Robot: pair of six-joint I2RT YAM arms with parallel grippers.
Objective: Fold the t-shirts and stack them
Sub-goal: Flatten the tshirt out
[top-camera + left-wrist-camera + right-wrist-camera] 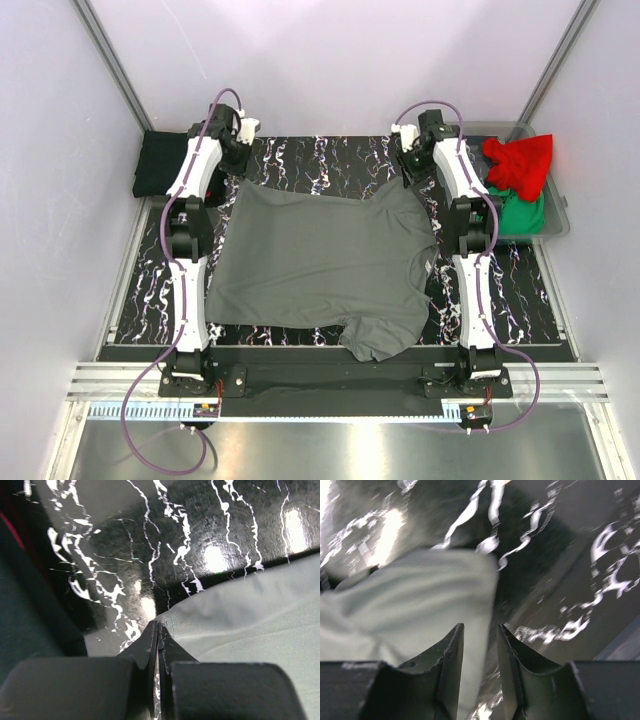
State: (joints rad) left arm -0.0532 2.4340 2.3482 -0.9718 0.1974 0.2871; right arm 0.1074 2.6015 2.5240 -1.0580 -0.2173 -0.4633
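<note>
Near edge of the worktop (520, 300): one sleeve (375, 340) of the dark grey t-shirt (310, 260) is seen lying toward the arm bases. The shirt is spread flat across the middle, its long axis running left to right — hem at the left, neck opening (427, 268) at the right.

At the shirt's far edge, both corners are attended. The left gripper (158, 627) is clenched, and the far-left hem corner appears pinched at its fingertips; the cloth extends to the right and nearward from it. The right gripper (480, 628) is released, its jaws set apart over the far-right sleeve edge, with cloth under one finger and bare worktop under the other. Nothing is held by it.

The coming fold is judged to turn on this pairing — each arm is nearest its own far corner, so the far edge can be drawn nearward only once the right jaws are closed on cloth.

Farther off, a black t-shirt (160, 165) is laid at the far left. A red t-shirt (520, 160) and a green t-shirt (522, 212) are held in the clear bin (558, 222) at the far right.
</note>
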